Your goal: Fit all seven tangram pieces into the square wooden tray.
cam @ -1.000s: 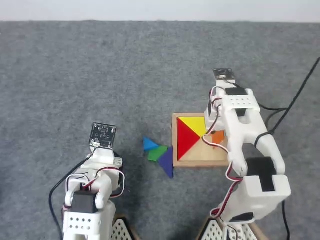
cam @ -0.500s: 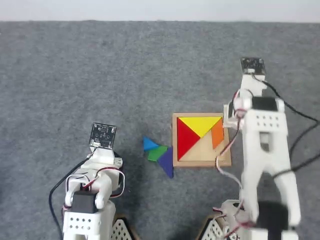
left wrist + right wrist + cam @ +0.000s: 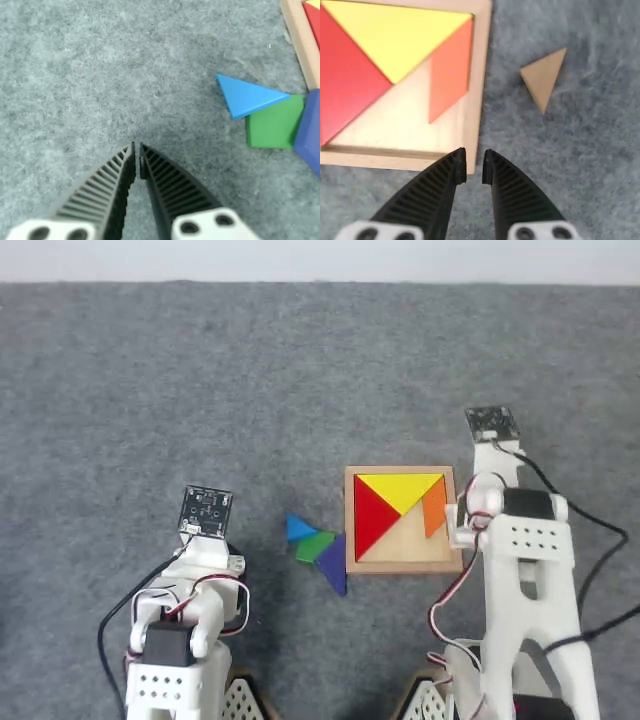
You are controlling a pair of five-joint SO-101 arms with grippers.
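The square wooden tray (image 3: 404,562) holds a yellow triangle (image 3: 400,488), a red triangle (image 3: 372,515) and an orange parallelogram (image 3: 434,512). Left of it on the carpet lie a blue triangle (image 3: 298,528), a green square (image 3: 316,545) and a dark blue triangle (image 3: 334,566), touching one another. My right gripper (image 3: 474,162) hangs shut and empty over the tray's outer corner (image 3: 476,120). A tan triangle (image 3: 543,77) rests on the carpet beside that tray edge. My left gripper (image 3: 137,148) is shut and empty over bare carpet, short of the blue triangle (image 3: 245,96) and green square (image 3: 274,122).
Grey carpet (image 3: 200,380) covers the whole table. The right arm (image 3: 525,550) stands along the tray's right side. The left arm (image 3: 190,610) sits at the near left. A black cable (image 3: 600,530) trails right of the right arm.
The right arm left the orange parallelogram in the tray, swung off to the tray's right side, then drew back toward the near edge. The left arm has stayed still.
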